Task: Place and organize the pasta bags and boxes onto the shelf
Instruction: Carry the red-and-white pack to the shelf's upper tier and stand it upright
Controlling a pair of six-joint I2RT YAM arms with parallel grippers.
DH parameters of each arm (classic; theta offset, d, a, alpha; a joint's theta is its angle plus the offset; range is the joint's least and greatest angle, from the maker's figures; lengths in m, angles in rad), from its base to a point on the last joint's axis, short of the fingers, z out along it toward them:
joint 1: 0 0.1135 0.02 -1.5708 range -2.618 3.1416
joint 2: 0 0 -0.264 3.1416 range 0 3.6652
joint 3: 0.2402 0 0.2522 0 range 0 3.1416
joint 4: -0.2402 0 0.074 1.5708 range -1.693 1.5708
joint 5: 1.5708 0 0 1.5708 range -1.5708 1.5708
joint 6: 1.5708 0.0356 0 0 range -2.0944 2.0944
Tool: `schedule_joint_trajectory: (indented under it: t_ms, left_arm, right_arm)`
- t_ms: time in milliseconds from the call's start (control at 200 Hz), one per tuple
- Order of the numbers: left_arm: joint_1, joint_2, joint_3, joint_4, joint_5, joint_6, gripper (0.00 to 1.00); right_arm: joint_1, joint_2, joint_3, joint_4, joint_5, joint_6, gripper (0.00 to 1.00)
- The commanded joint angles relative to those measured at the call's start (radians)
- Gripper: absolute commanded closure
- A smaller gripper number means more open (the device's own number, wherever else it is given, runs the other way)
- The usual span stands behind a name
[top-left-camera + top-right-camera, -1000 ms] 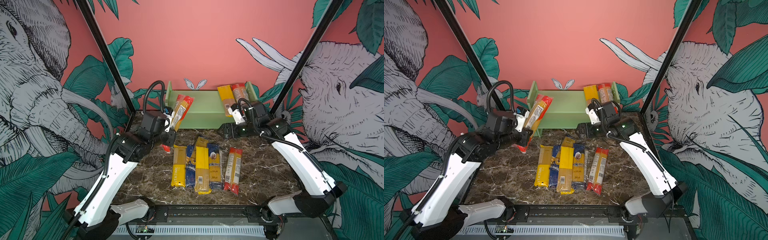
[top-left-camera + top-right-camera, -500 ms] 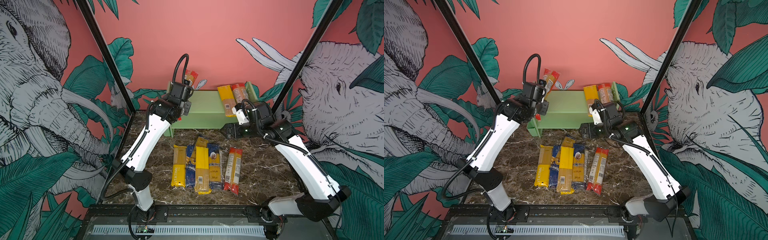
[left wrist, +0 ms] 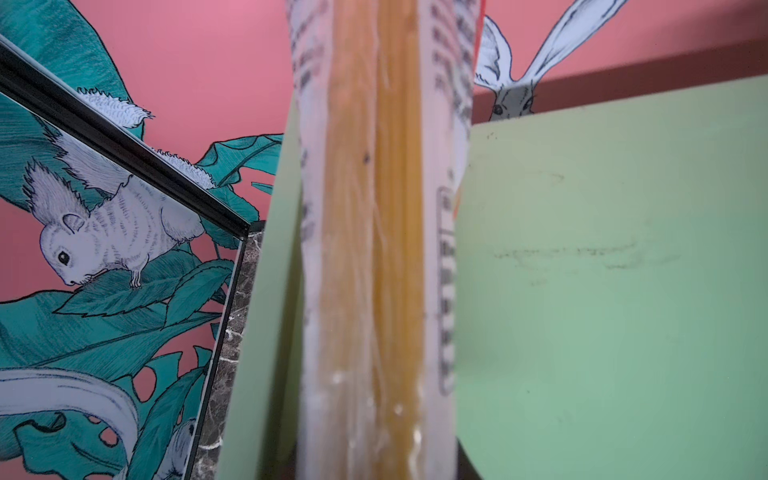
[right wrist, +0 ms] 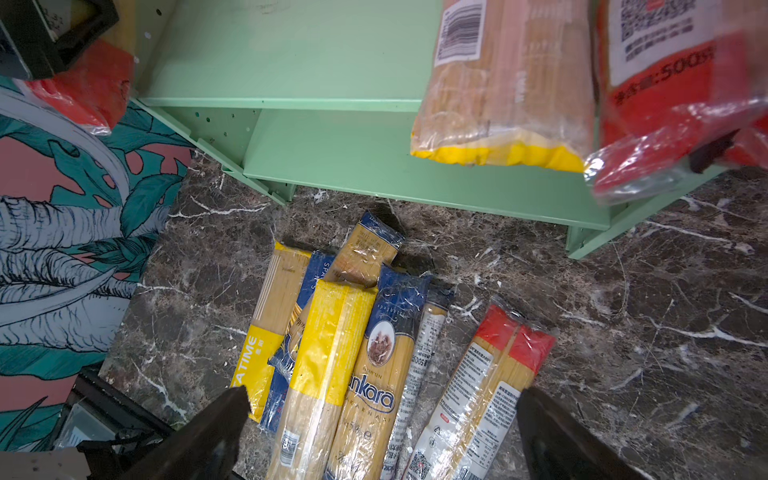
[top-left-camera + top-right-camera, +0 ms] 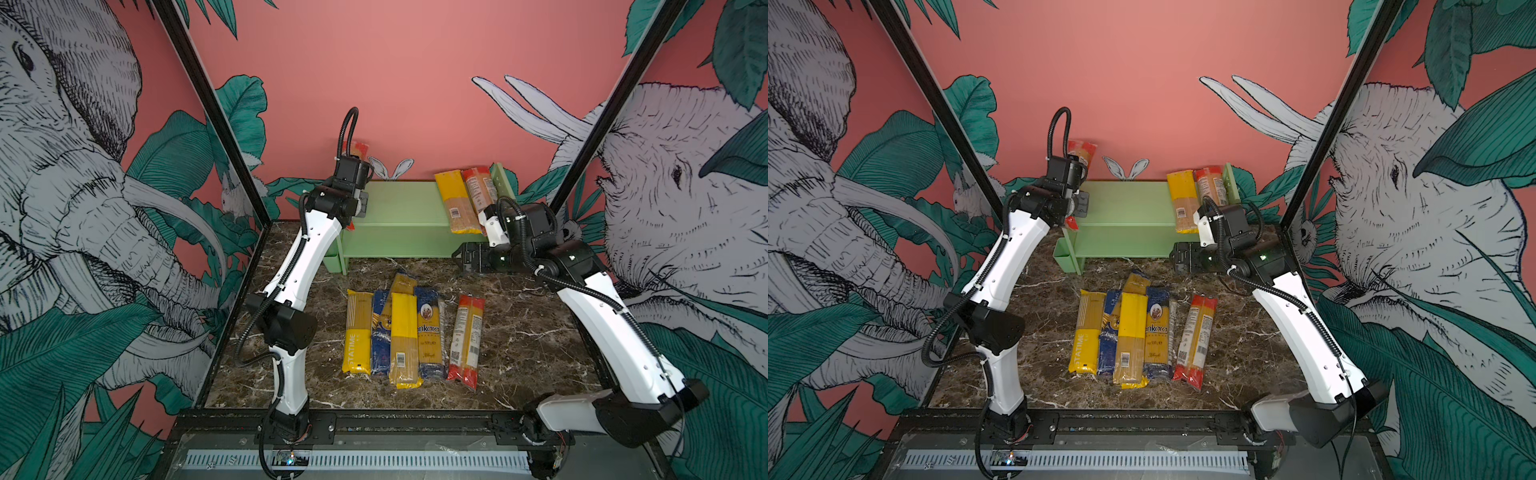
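- Read the table [image 5: 532, 332] as a clock face with the arm bases at 6 o'clock. The green shelf [image 5: 399, 203] stands at 12 o'clock against the pink wall.
- Your left gripper [image 5: 1077, 203] hangs at 11 o'clock over the shelf's left end, fingers clamped on a red-tipped packet [image 5: 1082, 151] held nearly upright.
- The left wrist view shows that packet right alongside the edge of the top board. Whether it touches the board cannot be told.
- Two packets [image 5: 465, 199] lie side by side on the top board at 1 o'clock, their near ends jutting past the front edge.
- Your right gripper [image 5: 1177, 262] sits low at 2 o'clock, just in front of the shelf, fingers spread wide and empty.
- At least six more packets wait in a pile [image 5: 399, 336] at mid-table, running 12 to 6 and partly overlapping. A red-ended one lies slightly apart on the 3 o'clock side.
- The step in hand looks like shelving a third packet, so the task is in its early part.
- Next, you would likely tip the held packet flat and lay it front to back on the board like its neighbours. Release it only once it is well supported, since a long, bendy bag could slide off the edge.
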Motion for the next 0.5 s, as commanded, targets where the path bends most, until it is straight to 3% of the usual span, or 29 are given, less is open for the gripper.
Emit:
schedule_joint_trajectory:
  t_ms: [0, 115, 365, 495]
  left_arm:
    - [-0.003, -0.040, 0.069, 0.123, -0.007, -0.031, 1.00]
    - [-0.003, -0.033, 0.062, 0.125, -0.005, -0.043, 1.00]
    - [-0.004, -0.045, 0.007, 0.142, -0.023, -0.072, 0.55]
    - [-0.004, -0.042, 0.001, 0.151, -0.031, -0.071, 0.49]
  right_arm:
    - [-0.014, 0.019, 0.020, 0.010, -0.008, 0.005, 0.01]
    - [-0.020, 0.037, 0.036, 0.003, -0.015, 0.000, 0.01]
    - [-0.034, 0.052, 0.041, 0.002, -0.028, 0.005, 0.01]
    - [-0.039, 0.053, 0.043, -0.002, -0.029, 0.006, 0.01]
